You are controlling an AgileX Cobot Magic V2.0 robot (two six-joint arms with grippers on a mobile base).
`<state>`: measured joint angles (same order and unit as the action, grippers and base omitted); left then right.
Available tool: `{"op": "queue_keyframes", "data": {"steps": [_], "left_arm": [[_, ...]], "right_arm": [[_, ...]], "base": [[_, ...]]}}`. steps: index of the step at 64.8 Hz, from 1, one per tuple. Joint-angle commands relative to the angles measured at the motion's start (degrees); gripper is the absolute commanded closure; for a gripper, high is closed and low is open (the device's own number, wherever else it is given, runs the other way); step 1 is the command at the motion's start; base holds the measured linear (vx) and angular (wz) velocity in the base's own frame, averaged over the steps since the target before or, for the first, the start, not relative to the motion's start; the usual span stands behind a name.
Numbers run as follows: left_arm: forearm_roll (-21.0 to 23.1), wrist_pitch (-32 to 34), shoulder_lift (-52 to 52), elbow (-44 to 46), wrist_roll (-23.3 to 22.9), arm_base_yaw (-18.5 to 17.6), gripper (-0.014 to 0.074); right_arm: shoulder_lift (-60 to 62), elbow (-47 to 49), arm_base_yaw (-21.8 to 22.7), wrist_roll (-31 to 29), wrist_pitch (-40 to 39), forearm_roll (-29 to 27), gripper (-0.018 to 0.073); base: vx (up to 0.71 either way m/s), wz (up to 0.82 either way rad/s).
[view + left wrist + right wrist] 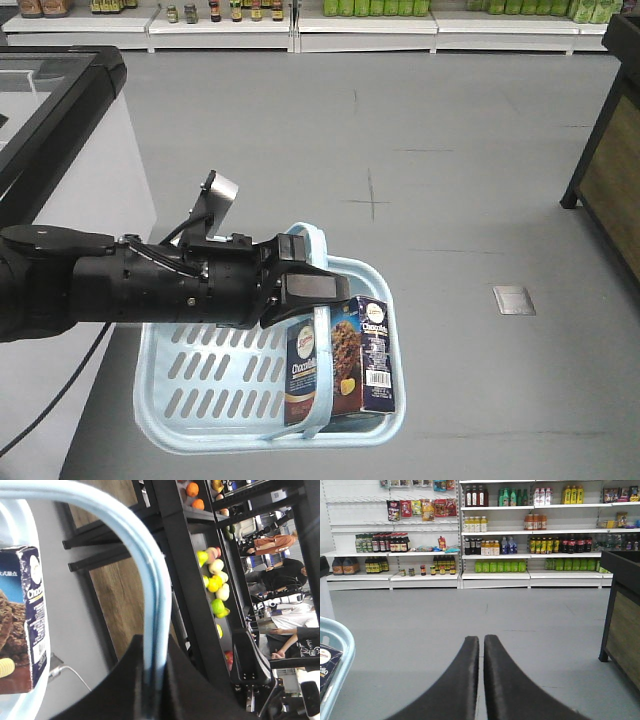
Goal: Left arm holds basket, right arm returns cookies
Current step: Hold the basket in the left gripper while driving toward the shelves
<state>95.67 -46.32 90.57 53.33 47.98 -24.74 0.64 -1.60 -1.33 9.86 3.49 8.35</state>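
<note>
My left arm [120, 285], black with a tilted silver tab, reaches in from the left. Its gripper [305, 285] is shut on the hoop handle [145, 545] of the light blue basket [200, 400]; in the left wrist view the handle runs down between the two black fingers [125, 680]. The cookies [362, 352], a dark navy box, stand upright in the basket's right half, partly behind the handle. The box also shows in the left wrist view [25, 625]. My right gripper [481, 637] is shut and holds nothing, facing open floor, with the basket rim [340, 645] at its lower left.
A black-framed counter [50, 90] stands at the left. A dark stand with wood panels [610, 170] is at the right. Stocked white shelves [495, 545] line the back wall. A metal floor plate [514, 300] lies right of the basket. A produce rack [215, 580] is nearby.
</note>
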Motion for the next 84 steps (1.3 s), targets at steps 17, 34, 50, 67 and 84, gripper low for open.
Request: {"op": "queue_keyframes", "data": {"steps": [17,34,50,67,84], "left_arm": [[4.9,-2.9,-2.8,1.7,0.4,-0.3,0.0599],[4.8,-2.9,-2.8,1.7,0.4,-0.3,0.0599],[4.8,-2.9,-2.8,1.7,0.4,-0.3,0.0599],[4.8,-2.9,-2.8,1.7,0.4,-0.3,0.0599],[4.8,-2.9,-2.8,1.7,0.4,-0.3,0.0599]], "right_arm": [[0.7,-1.0,0.0,-0.4,-4.0,0.4,0.057],[0.7,-1.0,0.0,-0.4,-4.0,0.4,0.057],[0.7,-1.0,0.0,-0.4,-4.0,0.4,0.057],[0.7,-1.0,0.0,-0.4,-4.0,0.4,0.057],[0.7,-1.0,0.0,-0.4,-4.0,0.4,0.057]], "base": [[0.48,-0.07],[0.5,-0.03],[0.53,0.04],[0.53,0.05],[0.53,0.03]]}}
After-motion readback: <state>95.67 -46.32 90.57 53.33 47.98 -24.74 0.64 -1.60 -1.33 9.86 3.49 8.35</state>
